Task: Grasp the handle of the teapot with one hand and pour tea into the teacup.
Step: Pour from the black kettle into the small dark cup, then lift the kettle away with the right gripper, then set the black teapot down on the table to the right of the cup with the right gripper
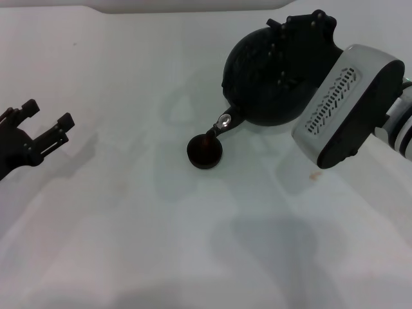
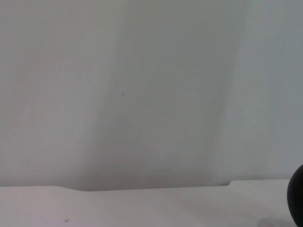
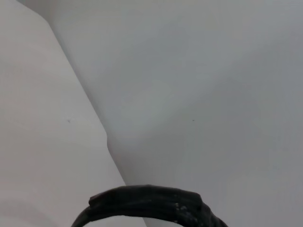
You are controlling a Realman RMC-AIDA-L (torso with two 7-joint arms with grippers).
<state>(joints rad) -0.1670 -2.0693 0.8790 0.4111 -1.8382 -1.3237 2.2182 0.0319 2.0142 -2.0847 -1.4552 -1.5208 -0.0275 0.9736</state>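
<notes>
The matte black teapot [image 1: 264,77] is lifted and tipped to the left at the back right of the table in the head view. Its short spout, with a small silvery piece [image 1: 224,120], hangs right over the rim of the small dark teacup [image 1: 205,151]. The cup's inside looks reddish-brown. My right gripper [image 1: 304,32] is shut on the teapot's handle. The handle shows as a ribbed black arch in the right wrist view [image 3: 147,197]. My left gripper [image 1: 46,113] is open and empty, low over the table's far left. A dark rounded edge [image 2: 297,198] shows in the left wrist view.
The white table [image 1: 129,212] spreads around the cup. Its back edge meets a pale wall [image 1: 161,5] at the top of the head view. A small brownish spot [image 1: 315,174] lies on the table below my right wrist.
</notes>
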